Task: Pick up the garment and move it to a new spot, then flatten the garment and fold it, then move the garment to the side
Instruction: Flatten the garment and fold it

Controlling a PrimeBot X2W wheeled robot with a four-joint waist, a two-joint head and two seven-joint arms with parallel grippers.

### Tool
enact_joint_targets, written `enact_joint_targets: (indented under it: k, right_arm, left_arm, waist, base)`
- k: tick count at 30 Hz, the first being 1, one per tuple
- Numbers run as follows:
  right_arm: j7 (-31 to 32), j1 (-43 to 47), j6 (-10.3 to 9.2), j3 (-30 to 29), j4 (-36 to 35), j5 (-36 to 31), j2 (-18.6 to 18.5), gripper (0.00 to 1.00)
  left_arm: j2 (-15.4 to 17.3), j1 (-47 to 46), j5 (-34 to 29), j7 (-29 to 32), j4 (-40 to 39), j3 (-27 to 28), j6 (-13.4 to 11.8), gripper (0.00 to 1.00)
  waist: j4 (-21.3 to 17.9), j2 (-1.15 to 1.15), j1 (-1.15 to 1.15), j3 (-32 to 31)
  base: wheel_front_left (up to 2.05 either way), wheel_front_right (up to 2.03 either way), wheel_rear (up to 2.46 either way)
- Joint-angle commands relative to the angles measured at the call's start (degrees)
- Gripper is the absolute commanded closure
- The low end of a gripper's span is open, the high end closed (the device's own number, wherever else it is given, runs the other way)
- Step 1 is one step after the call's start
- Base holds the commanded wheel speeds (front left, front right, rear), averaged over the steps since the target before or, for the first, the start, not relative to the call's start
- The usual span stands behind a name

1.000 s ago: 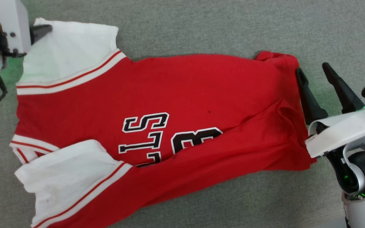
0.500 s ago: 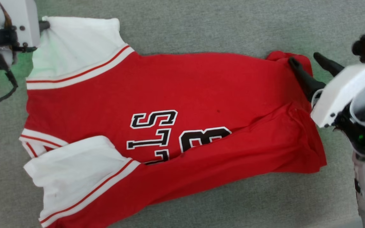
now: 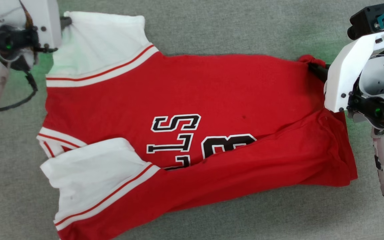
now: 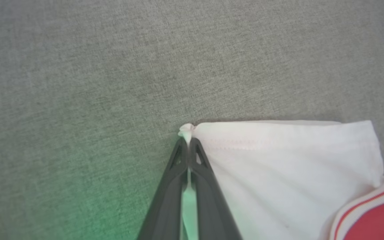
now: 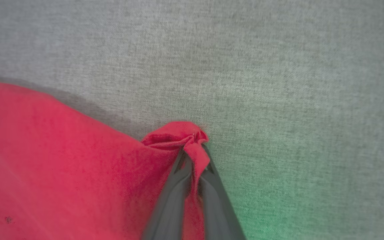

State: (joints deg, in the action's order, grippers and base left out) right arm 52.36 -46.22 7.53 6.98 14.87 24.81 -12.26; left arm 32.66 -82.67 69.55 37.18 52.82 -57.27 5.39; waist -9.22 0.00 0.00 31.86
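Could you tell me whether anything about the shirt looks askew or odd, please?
Yes: the shirt lies unevenly. Its near side is folded over the front, hiding part of the black letters, with slanting creases toward the hem. A small dark spot marks the red chest.

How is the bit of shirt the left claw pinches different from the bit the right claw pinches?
The left gripper pinches a white sleeve corner; the right gripper pinches a red bottom corner. The white bit pokes out as a small tip, while the red bit is a crumpled bunch. Both grippers are shut on the same garment.
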Motion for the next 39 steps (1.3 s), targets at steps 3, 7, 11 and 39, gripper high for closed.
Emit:
enact_joint_targets:
  k: [3, 7, 11, 39]
  right_arm:
    - [-1.5, 0.6, -0.10, 0.8, 1.4, 0.7, -0.2, 1.00]
    - [-4.0, 1.8, -0.10, 0.9, 0.6, 1.4, -2.2, 1.00]
    - [-6.2, 4.3, -0.10, 0.8, -0.8, 2.2, -4.7, 1.00]
    - [-1.5, 32.7, -0.10, -1.1, -10.1, 7.7, -11.3, 1.00]
  left_arm:
    - [-0.6, 2.4, 0.5, -0.4, 0.1, -0.5, 0.9, 1.00]
    - [0.3, 1.6, 1.2, -1.2, -1.3, 0.3, 1.6, 1.00]
    - [1.4, 1.9, 2.1, 0.1, -3.4, 0.3, 1.8, 1.00]
    - [22.1, 37.1, 12.6, 3.2, -58.7, -4.7, -23.5, 1.00]
  waist:
    - [1.0, 0.00, 0.00, -1.4]
    - [2.3, 0.00, 0.00, -3.7]
    - [3.9, 0.00, 0.00, -6.8]
    - [10.1, 0.00, 0.00, -21.1]
  base:
    - [0.00, 0.00, 0.00]
    - [0.00, 0.00, 0.00]
    - [0.00, 0.00, 0.00]
    - [0.00, 0.00, 0.00]
